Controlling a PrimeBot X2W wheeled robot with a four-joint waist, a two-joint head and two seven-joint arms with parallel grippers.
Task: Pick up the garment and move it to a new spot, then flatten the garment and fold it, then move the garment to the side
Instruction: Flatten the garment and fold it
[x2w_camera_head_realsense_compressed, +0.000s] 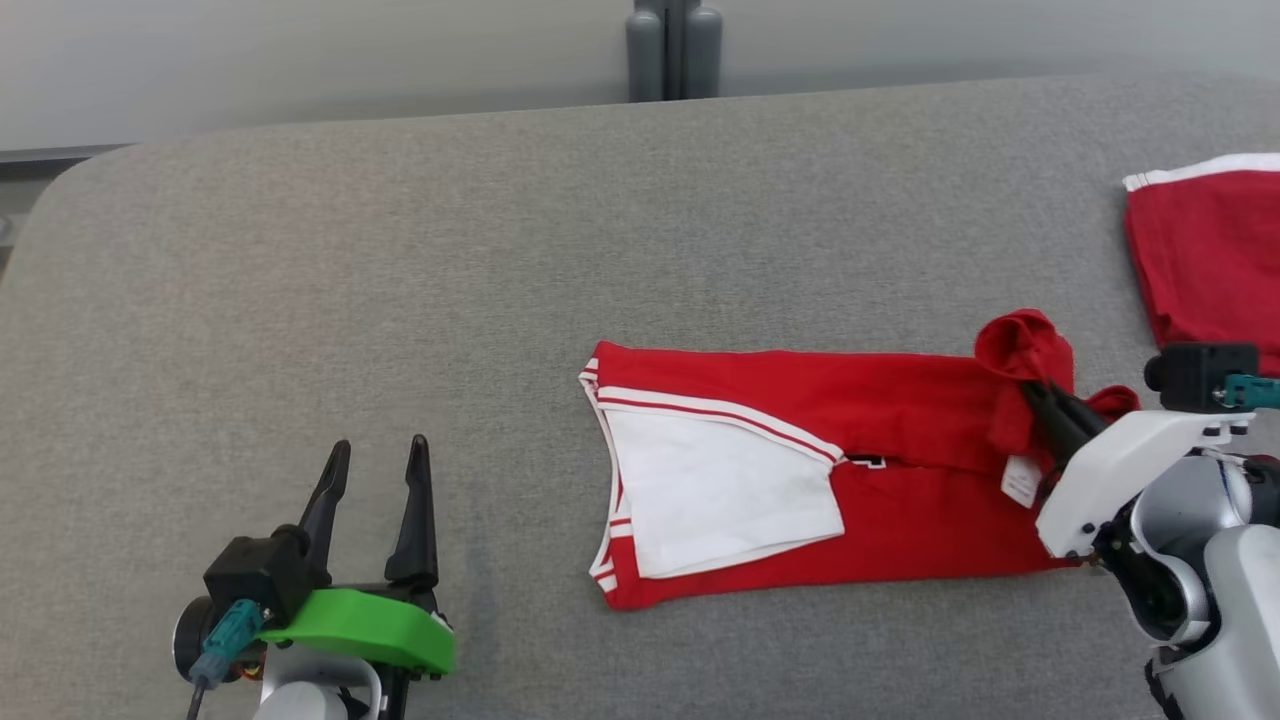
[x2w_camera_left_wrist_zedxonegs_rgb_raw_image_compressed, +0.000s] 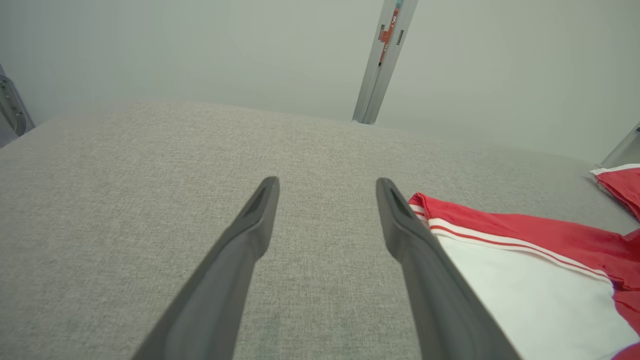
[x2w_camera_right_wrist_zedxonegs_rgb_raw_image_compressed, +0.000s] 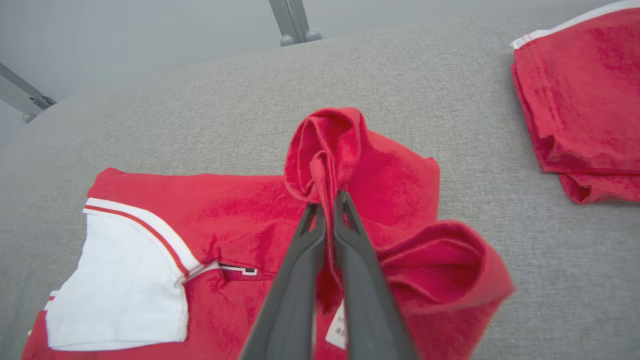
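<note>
Right gripper (x2w_camera_right_wrist_zedxonegs_rgb_raw_image_compressed: 327, 202) clamped shut on a thin bunched fold of the garment (x2w_camera_head_realsense_compressed: 900, 420), right-of-centre about midway down the tabletop; left gripper (x2w_camera_head_realsense_compressed: 378, 455) wide open, empty, so a one-point pull may slip or undo folds.

The second red garment (x2w_camera_head_realsense_compressed: 1205, 255) at the far right runs off the head view's right edge, so its full shape cannot be told. The right gripper (x2w_camera_right_wrist_zedxonegs_rgb_raw_image_compressed: 327, 202), clamped on a raised fold of the red-and-white garment (x2w_camera_head_realsense_compressed: 800, 400), covers part of the white care label (x2w_camera_right_wrist_zedxonegs_rgb_raw_image_compressed: 336, 327), whose print is too small to read. The right arm (x2w_camera_head_realsense_compressed: 1120, 470) hides that garment's near right corner in the head view.
</note>
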